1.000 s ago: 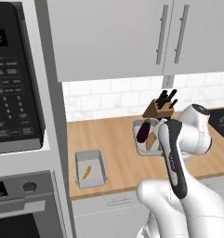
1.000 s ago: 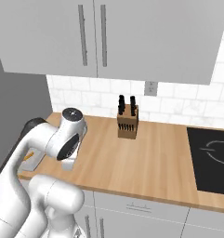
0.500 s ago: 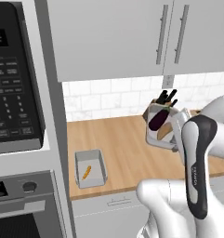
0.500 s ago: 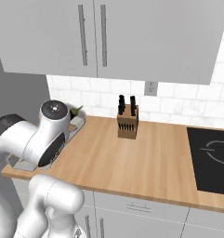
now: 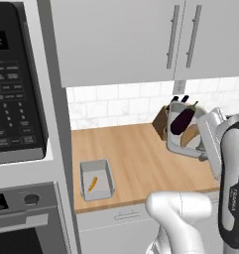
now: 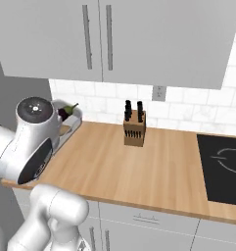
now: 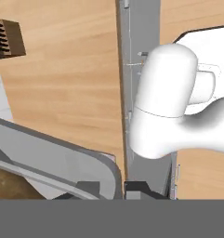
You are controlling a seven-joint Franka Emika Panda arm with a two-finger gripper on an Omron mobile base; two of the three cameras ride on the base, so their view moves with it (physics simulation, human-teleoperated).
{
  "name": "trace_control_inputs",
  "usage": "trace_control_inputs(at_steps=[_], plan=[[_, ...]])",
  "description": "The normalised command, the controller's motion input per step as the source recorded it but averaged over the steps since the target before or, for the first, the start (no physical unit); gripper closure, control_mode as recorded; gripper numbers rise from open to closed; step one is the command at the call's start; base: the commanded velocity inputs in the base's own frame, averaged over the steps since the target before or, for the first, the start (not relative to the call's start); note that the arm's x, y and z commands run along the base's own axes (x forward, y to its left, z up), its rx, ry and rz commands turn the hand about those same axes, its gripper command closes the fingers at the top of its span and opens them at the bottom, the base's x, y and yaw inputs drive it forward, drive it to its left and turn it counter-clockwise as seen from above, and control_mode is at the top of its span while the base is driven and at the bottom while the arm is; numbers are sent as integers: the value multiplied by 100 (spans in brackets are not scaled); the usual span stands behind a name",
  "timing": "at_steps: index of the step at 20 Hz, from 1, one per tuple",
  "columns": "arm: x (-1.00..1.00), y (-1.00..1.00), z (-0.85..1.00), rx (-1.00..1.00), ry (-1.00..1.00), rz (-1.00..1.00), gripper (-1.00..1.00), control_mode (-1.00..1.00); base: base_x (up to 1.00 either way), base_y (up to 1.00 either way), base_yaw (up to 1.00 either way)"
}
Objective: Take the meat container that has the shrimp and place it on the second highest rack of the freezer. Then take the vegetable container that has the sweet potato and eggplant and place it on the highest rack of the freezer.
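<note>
The vegetable container [image 5: 183,133] hangs tilted above the counter with a dark eggplant [image 5: 182,120] and a tan-brown sweet potato [image 5: 191,135] inside. My gripper [image 5: 205,150] is shut on its right rim. In the hand view the grey rim [image 7: 114,171] sits between the fingertips of the gripper [image 7: 114,189]. From the right base view the container [image 6: 70,119] shows behind the arm. The meat container [image 5: 96,179] with an orange shrimp [image 5: 92,184] rests on the counter's left front corner. The freezer is out of view.
A knife block [image 6: 134,128] stands by the tiled wall, just behind the lifted container. A black cooktop [image 6: 221,166] lies at the counter's right. A microwave [image 5: 17,84] and oven [image 5: 23,218] column borders the counter on the left. Upper cabinets [image 5: 141,34] hang overhead.
The arm has swung right and up, lifting the vegetable container off the counter and tipping it steeply on edge. The meat container has stayed put.
</note>
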Motion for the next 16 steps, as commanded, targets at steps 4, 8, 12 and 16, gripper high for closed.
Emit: trace_control_inputs(at_steps=[4, 8, 12, 16], plan=[[-17, 0, 0, 0, -33, 0, 100, -100, 0, 0, 0], [-35, 0, 0, 0, -31, 0, 100, 100, -10, 0, 0], [0, 0, 0, 0, 0, 0, 100, 100, -89, -19, -1], [0, 0, 0, 0, 0, 0, 100, 100, -99, -23, -4]])
